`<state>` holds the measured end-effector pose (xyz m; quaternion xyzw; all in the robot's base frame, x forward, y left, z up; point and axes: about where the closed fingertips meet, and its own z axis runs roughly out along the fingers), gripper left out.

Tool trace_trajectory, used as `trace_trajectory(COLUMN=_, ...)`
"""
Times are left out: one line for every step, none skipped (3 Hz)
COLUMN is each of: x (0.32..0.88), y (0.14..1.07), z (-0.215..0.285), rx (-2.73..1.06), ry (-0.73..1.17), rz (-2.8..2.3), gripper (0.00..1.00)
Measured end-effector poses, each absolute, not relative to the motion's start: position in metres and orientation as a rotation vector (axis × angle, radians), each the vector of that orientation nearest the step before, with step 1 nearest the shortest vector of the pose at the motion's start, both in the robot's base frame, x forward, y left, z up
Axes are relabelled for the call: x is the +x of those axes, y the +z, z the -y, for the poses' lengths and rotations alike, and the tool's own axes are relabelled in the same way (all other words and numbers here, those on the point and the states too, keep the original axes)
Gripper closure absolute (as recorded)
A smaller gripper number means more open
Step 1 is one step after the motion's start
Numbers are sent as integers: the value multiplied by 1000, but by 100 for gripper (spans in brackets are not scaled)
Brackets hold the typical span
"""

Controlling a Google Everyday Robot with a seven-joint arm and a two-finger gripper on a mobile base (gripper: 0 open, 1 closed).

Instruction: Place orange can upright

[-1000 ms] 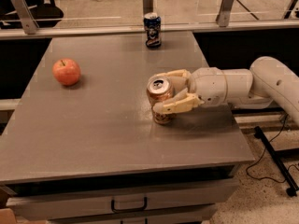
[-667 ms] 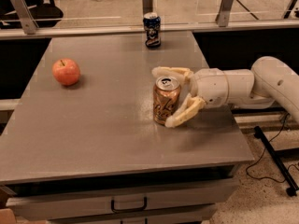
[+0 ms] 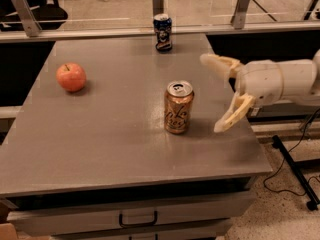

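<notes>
Since the orange can (image 3: 179, 107) stands upright and untouched, the gripper (image 3: 214, 94) near it, fingers spread wide, should retreat straight without brushing it.

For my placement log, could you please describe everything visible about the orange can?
The orange can is shiny copper-orange metal with dark script lettering and a silver pull-tab top. It stands upright near the middle of the grey table, touching nothing else. The hand hangs open to its right, clear of it.
</notes>
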<state>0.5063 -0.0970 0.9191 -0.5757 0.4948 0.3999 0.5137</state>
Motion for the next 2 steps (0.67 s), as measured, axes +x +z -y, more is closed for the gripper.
trace_trajectory(x=532, y=969, z=176, rx=-1326, ry=701, rz=-1368, gripper=0)
trace_trajectory(x=541, y=989, z=212, rx=-1267, ry=623, rz=-1414, gripper=0)
